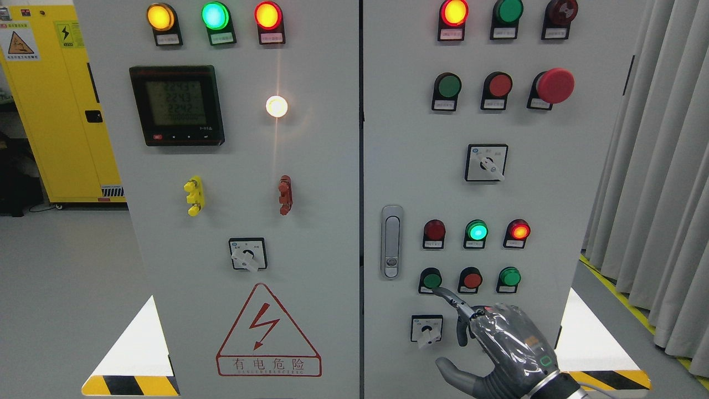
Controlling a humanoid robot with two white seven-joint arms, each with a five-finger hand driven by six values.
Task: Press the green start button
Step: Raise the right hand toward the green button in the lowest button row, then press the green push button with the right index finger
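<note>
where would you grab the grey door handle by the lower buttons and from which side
Grip the door handle around its long upright lever, above the round lock at its bottom end. Come straight at the panel with fingers wrapping in from the sides, since it is narrow and vertical. The right hand is nearest.

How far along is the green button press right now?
Done: the right hand has reached the lower right panel, index finger extended. In hand: its fingertip sits at the lower edge of the green button; actual depression cannot be told. Left: confirm the press, then withdraw. The left hand is out of view.
</note>
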